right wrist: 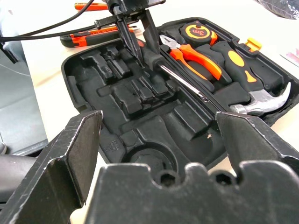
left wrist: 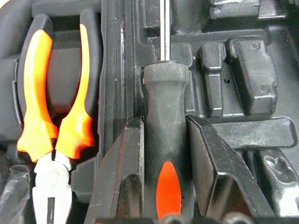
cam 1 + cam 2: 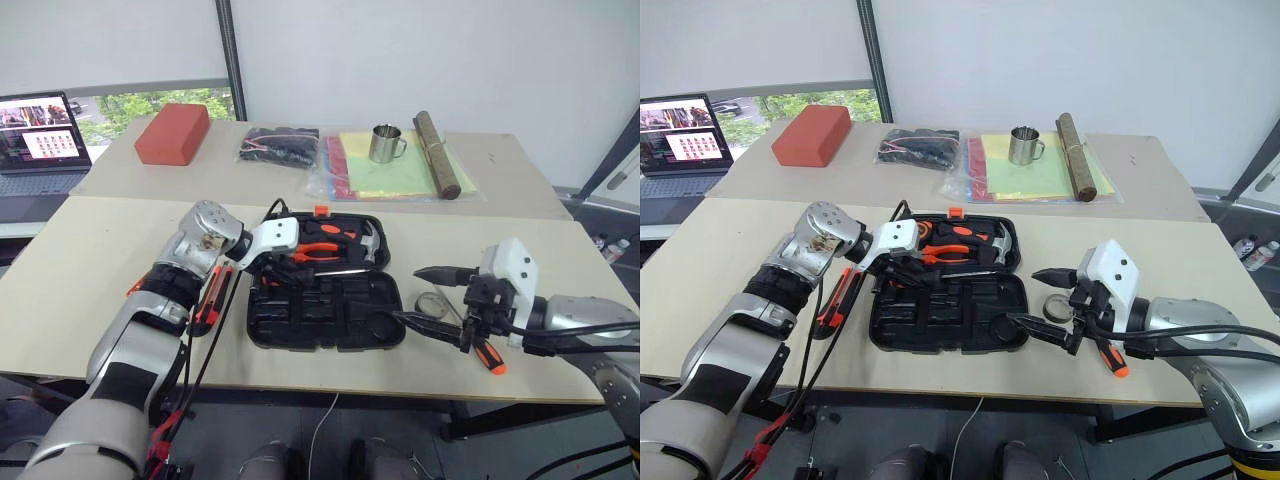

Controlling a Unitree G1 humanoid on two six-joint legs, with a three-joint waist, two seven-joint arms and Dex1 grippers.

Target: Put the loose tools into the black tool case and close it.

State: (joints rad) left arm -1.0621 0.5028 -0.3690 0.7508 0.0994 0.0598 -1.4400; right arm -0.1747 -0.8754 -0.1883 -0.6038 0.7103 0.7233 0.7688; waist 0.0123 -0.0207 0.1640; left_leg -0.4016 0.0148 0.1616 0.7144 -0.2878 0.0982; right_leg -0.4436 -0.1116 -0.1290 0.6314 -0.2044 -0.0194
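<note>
The black tool case [image 3: 330, 340] lies open at the middle of the near table. My left gripper [image 2: 163, 121] reaches into it and is shut on the handle of a black-and-orange screwdriver [image 2: 166, 140], whose shaft [image 1: 187, 86] lies along a moulded slot by the hinge. Left of the case, an orange-and-black utility knife [image 3: 210, 300] rests on the table. To the right of the case lie a small grey tape roll [image 3: 432, 302] and an orange-handled screwdriver [image 3: 487, 357]. My right gripper [image 3: 407, 294] hovers open over the case's right edge, holding nothing.
Pliers [image 3: 315, 252], a hammer [image 3: 370, 240] and a tape measure [image 1: 196, 31] sit in the case's far half. On the far table are a red block [image 3: 173, 133], a black cable bundle [image 3: 280, 147], a metal cup [image 3: 387, 143] and a rolled mat [image 3: 437, 152]; a laptop [image 3: 40, 140] sits off to the table's left.
</note>
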